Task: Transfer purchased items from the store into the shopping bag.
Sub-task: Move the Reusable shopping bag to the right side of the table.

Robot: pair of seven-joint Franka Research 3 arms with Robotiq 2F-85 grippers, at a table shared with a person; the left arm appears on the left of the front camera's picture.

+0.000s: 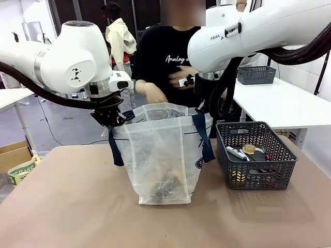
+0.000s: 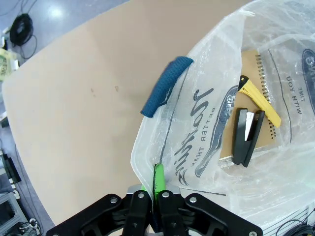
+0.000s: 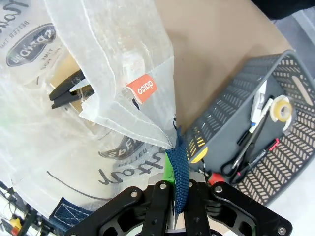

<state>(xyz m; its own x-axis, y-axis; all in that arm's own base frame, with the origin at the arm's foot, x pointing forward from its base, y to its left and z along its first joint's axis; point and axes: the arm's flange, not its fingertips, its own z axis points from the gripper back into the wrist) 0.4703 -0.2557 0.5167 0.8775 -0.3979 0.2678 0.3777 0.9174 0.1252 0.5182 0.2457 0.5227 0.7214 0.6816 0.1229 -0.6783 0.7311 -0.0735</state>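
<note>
The shopping bag [image 1: 163, 155] is standing upright at the middle of the bench [image 1: 62, 206], mouth open. The left jaws are clamping together on its plastic rim; the right jaws are gripping the navy strap handle [image 3: 179, 167] at the opposite rim. On its bottom the purchased items [image 1: 166, 187] are lying: a spiral notebook [image 2: 251, 69], a yellow cutter [image 2: 261, 101] and a black stapler [image 2: 246, 135]. A grey basket [image 1: 261, 178] is sitting just beside the bag, toward the right edge. A person's hand [image 1: 154, 93] is hanging above the far rim.

Left arm [image 1: 62, 59] and right arm [image 1: 258, 31] reach inward, left claw [image 2: 156, 183] and right claw [image 3: 176, 191] pointing down, clamped shut.
</note>
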